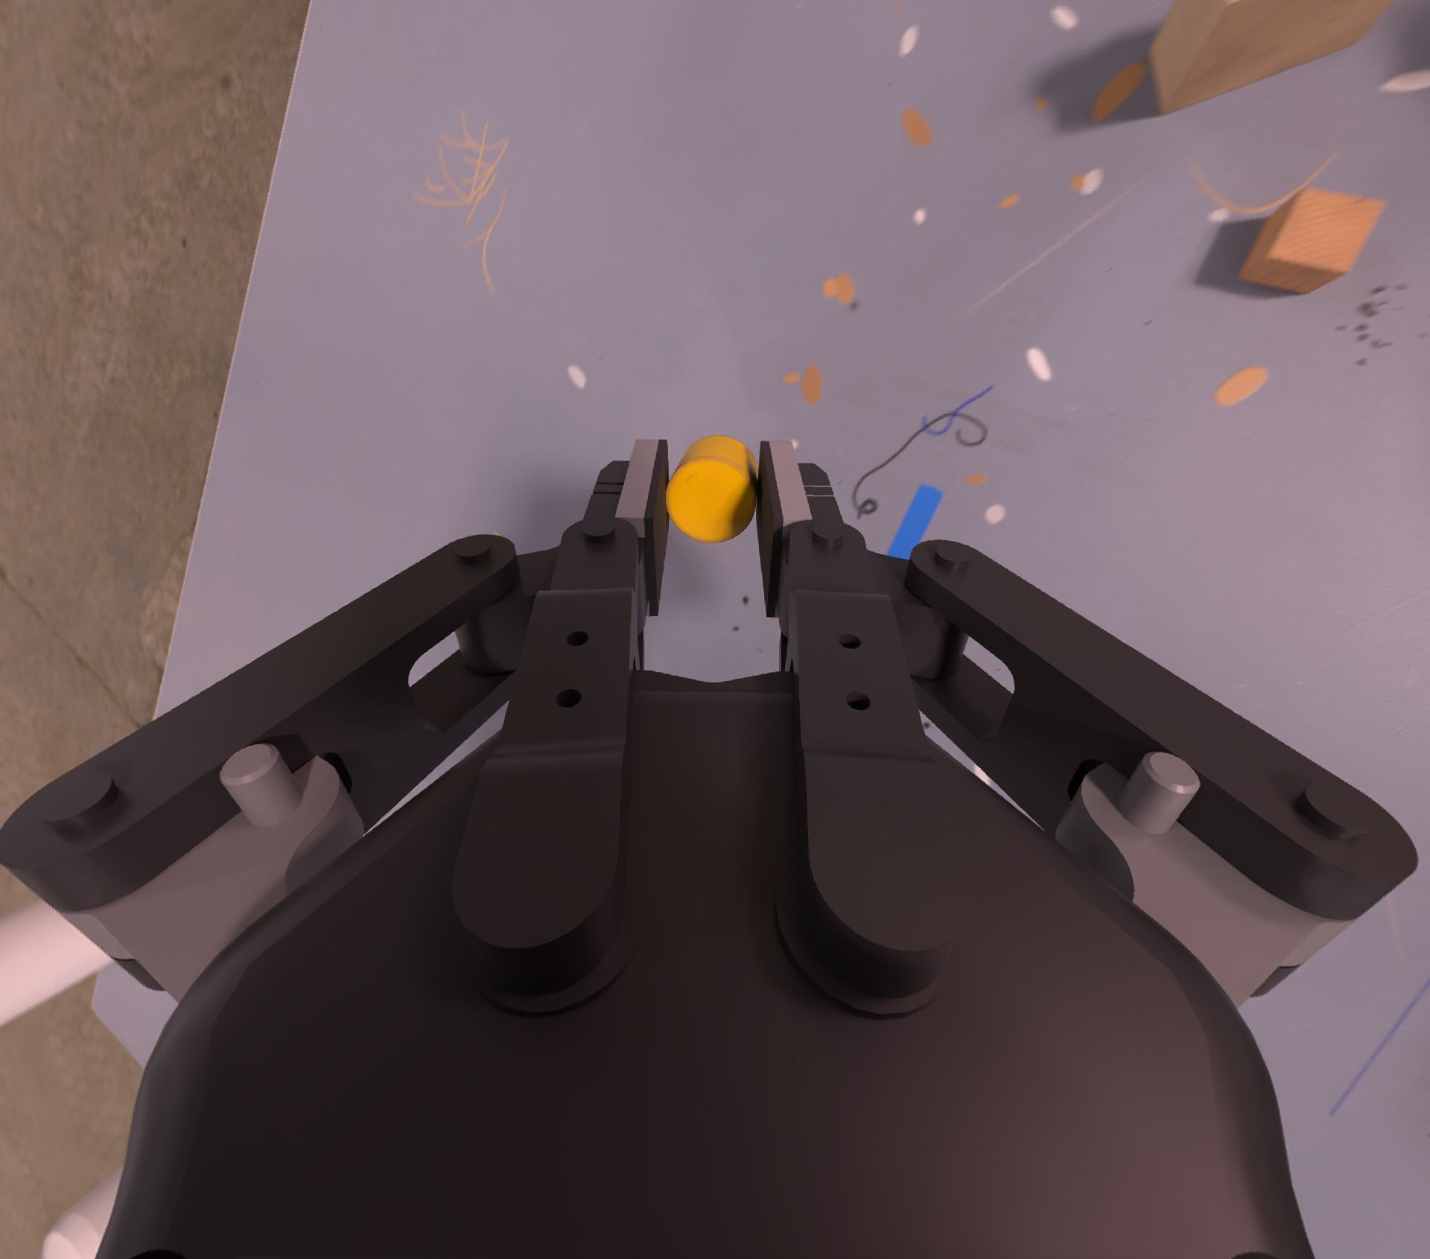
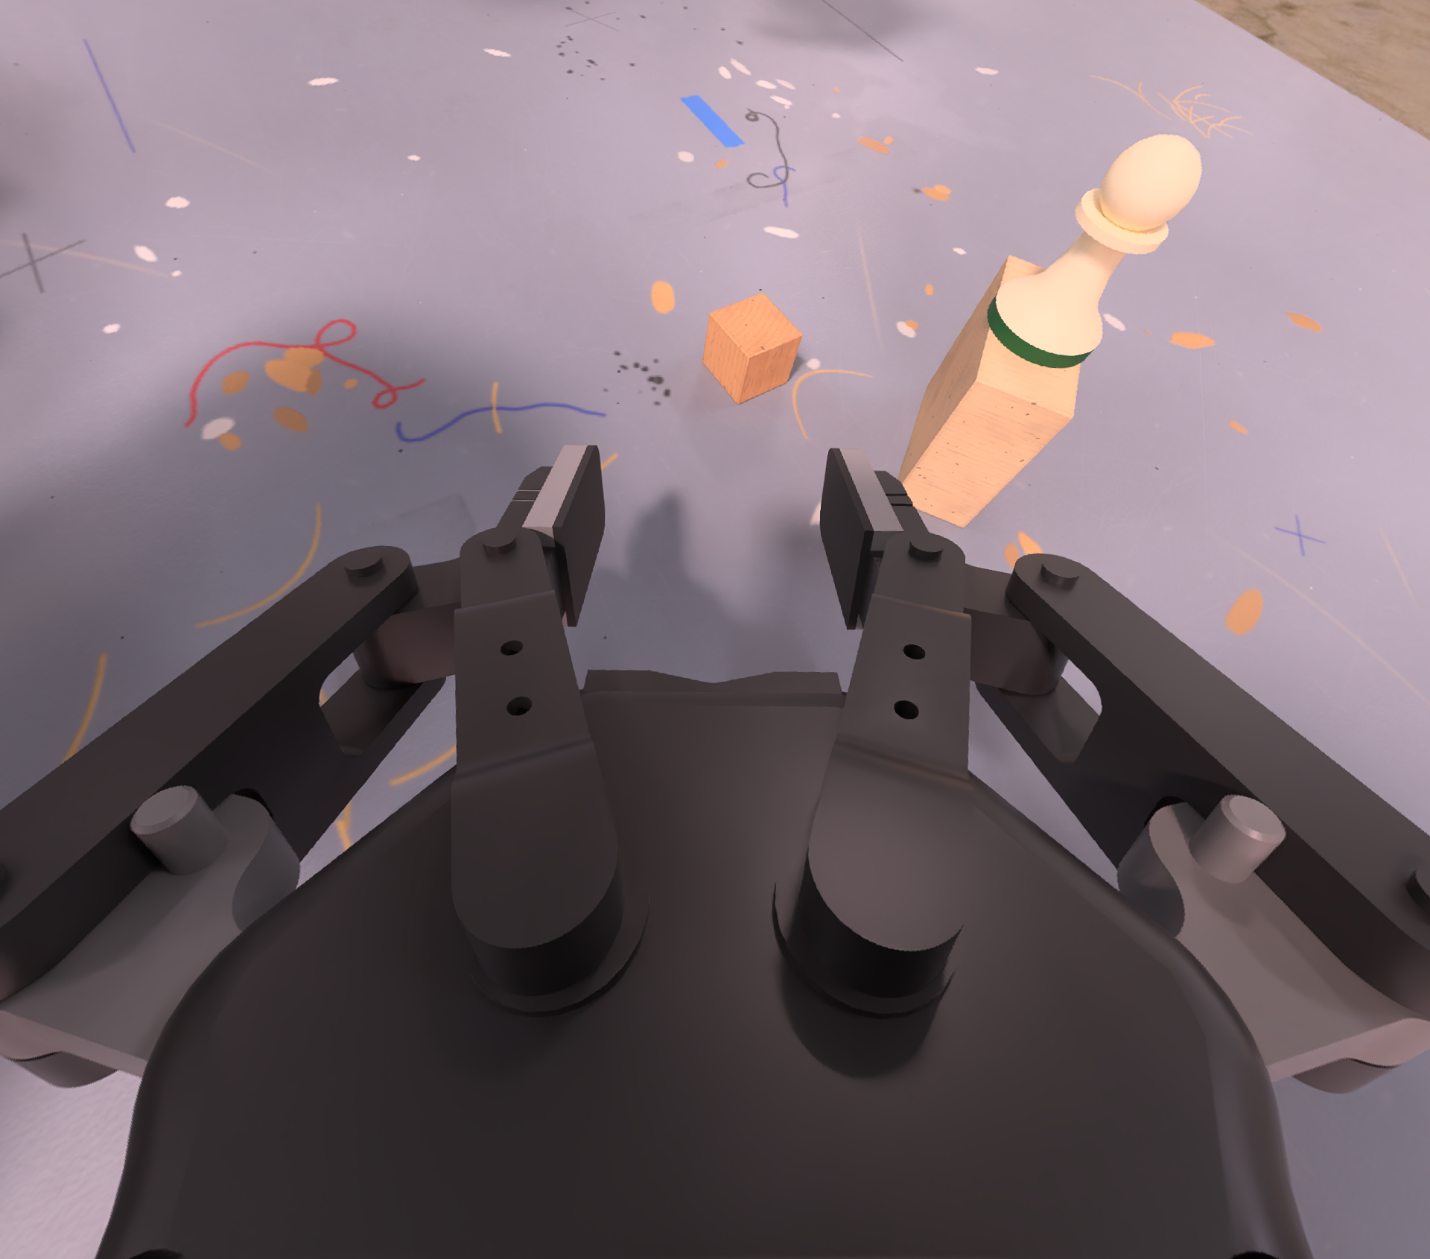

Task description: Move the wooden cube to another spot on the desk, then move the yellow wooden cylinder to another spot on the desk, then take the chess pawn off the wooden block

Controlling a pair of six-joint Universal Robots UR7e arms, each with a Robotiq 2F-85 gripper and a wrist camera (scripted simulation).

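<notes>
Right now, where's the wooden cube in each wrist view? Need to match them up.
Left wrist view: the wooden cube sits at the right edge, above mid-height, on the desk, below the wooden block.
Right wrist view: the cube is near the centre, on the desk, left of the block with the chess pawn on top.
Shared landmark: the blue strip on the desk.

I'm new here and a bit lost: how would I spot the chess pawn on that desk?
Find the tall pale wooden block on the grey desk. The cream chess pawn stands on it, with a green band at its base, unlike the small wooden cube nearby.
</notes>
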